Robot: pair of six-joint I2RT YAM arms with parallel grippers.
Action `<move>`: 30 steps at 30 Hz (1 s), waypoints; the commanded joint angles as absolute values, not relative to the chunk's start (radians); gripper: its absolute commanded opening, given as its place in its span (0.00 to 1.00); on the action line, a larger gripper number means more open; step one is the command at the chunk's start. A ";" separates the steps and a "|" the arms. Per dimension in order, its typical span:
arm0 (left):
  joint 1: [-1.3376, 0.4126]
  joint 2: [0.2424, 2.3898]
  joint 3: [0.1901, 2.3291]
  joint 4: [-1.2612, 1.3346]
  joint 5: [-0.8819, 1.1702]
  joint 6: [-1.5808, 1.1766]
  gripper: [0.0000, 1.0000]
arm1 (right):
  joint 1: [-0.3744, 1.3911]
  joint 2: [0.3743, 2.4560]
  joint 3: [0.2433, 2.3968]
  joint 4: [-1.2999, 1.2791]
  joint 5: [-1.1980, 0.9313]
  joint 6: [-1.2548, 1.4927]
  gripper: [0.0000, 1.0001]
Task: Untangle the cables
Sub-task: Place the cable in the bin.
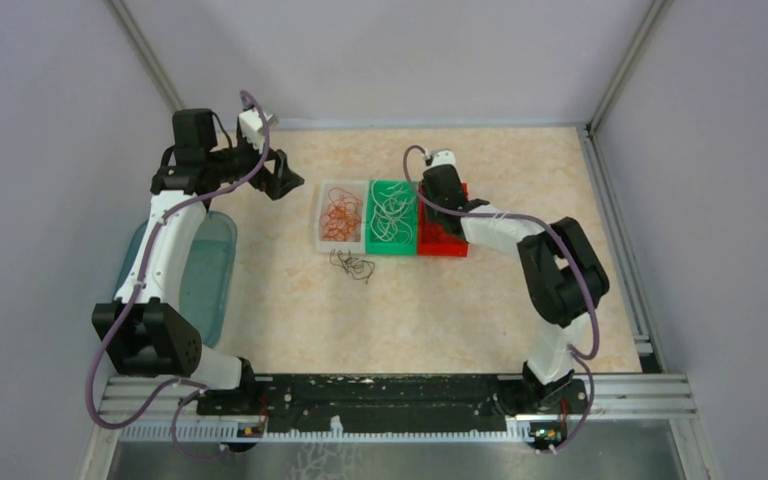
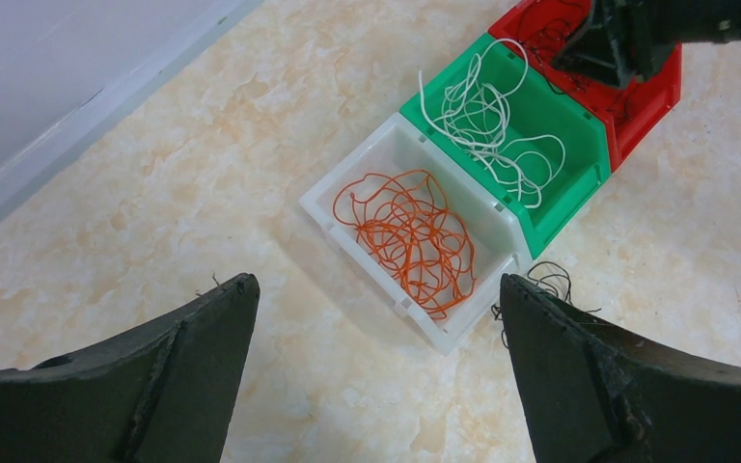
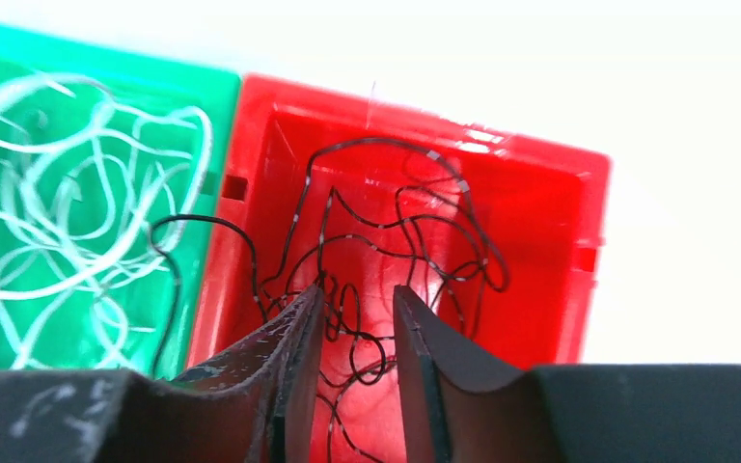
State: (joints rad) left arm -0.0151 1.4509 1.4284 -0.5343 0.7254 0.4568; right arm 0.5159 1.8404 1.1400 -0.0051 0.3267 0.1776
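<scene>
Toward the far edge of the desk, the right gripper point(image 3: 357, 294) hangs low in the red plastic bin point(image 3: 531, 270), its fingers only narrowly apart and clamped on nothing, with loops of the thin black curly wires point(image 3: 386, 251) lying between and around them. The risk is plain. If the fingers close here they will likely pinch several loops at once and lift the whole clump, or the hair-thin wire will slip free. One black strand point(image 3: 169, 251) already drapes over the shared wall into the green plastic bin point(image 2: 560, 217), and a pull could drag it through the white curly wires point(image 2: 487, 121) there and mix the colours. The light bins stand pressed side by side, so a snagged wire could tilt or shift the row. The left gripper point(image 2: 376, 285) hovers wide and empty near the far left corner, looking down on the white translucent bin point(image 2: 357, 164) holding the orange curly wires point(image 2: 410, 236). A small loose black tangle point(image 1: 353, 265) lies on the desk just beside the near walls of the white and green bins, close enough that fingers reaching for it could knock them. A shallow blue-green translucent tray point(image 1: 215, 270) rests along the left edge, under the left arm.
</scene>
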 commanded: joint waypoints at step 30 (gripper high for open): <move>0.053 1.480 1.447 -0.518 0.713 0.429 1.00 | 1.000 1.705 1.056 0.183 0.153 0.181 0.71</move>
